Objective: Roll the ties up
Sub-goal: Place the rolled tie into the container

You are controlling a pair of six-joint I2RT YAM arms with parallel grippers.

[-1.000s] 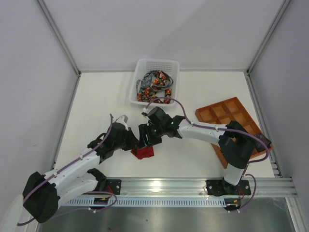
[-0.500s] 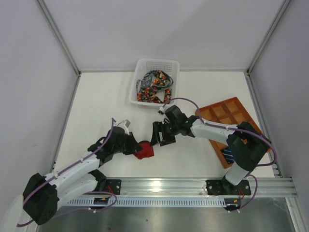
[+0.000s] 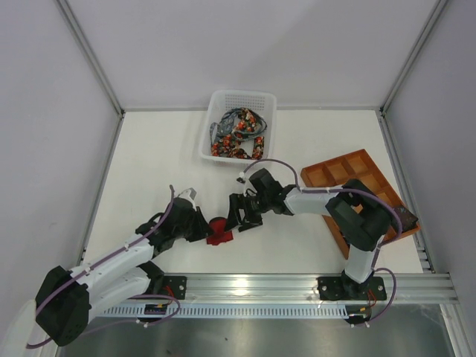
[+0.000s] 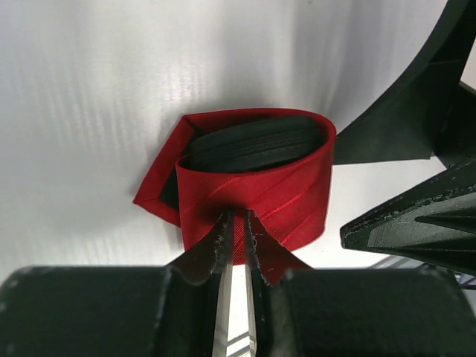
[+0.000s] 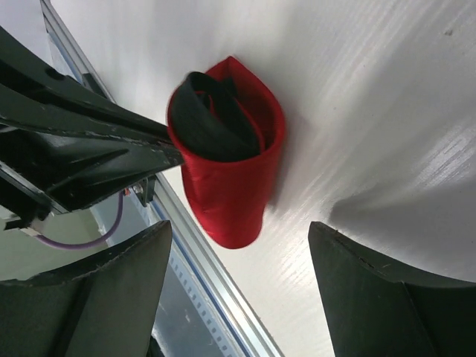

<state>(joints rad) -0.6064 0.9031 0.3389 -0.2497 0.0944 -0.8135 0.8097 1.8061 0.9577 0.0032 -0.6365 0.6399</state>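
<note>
The plain deep red tie is rolled into a short coil with a dark lining inside, lying on the white table near the front middle. In the left wrist view my left gripper is shut on the outer layer of the red roll. My left gripper sits just left of the roll. My right gripper hovers just right of the roll, open and empty. In the right wrist view the roll lies ahead between my right gripper's spread fingers. Several dark floral-dotted ties lie heaped in the basket.
The white perforated basket stands at the back middle. The orange-brown gridded tray lies at the right, partly under the right arm. The metal rail runs along the near table edge.
My right gripper drew back to the right from the roll, then came back close beside it, open. My left gripper kept its hold on the red roll, which hardly moved.
</note>
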